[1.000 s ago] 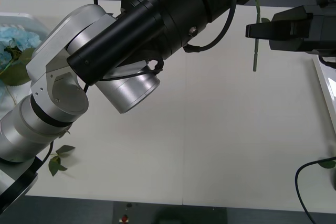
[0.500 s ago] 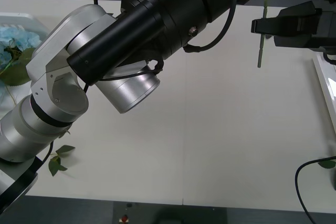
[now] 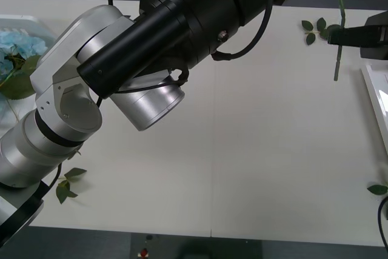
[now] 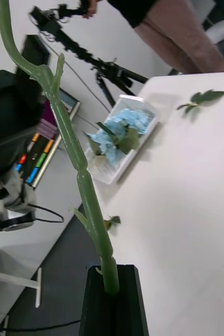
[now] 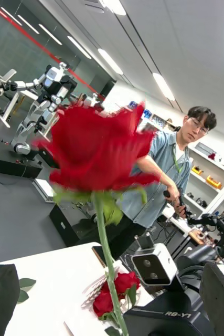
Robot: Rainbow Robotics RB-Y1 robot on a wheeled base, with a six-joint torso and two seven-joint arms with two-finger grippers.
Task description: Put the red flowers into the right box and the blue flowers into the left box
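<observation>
Front view, right pincer: the right pincer [image 3: 339, 34] was at the far right side above the tabletop [image 3: 254, 150], closed on the thin green stem [image 3: 337, 59] of a red flower, which hung upright.
Front view, boxes: the right box [image 3: 374, 98] was a narrow sliver just beside that stem; the left box [image 3: 30, 22] with the blue flowers [image 3: 18, 43] was at the far left.
Front view, left arm: it was raised across the middle and was idle.
Right wrist view: the black fingers [image 4: 127, 299] pressed the stem [image 4: 85, 194] between them; well apart behind it, the blue flowers [image 4: 119, 126] lay in the left box [image 4: 112, 173].
Left wrist view: the left pincer [image 5: 112, 273] appeared wide and held nothing; it faced the bloom of the held red flower [image 5: 98, 152]. More red flowers [image 5: 114, 294] lay lower; I could not tell if they were inside a box.
Step in hand: probably carrying one red flower to the right box.
Next move: bring the flower over the right box, lower it, and open the fingers only when the bloom is inside the rim.
</observation>
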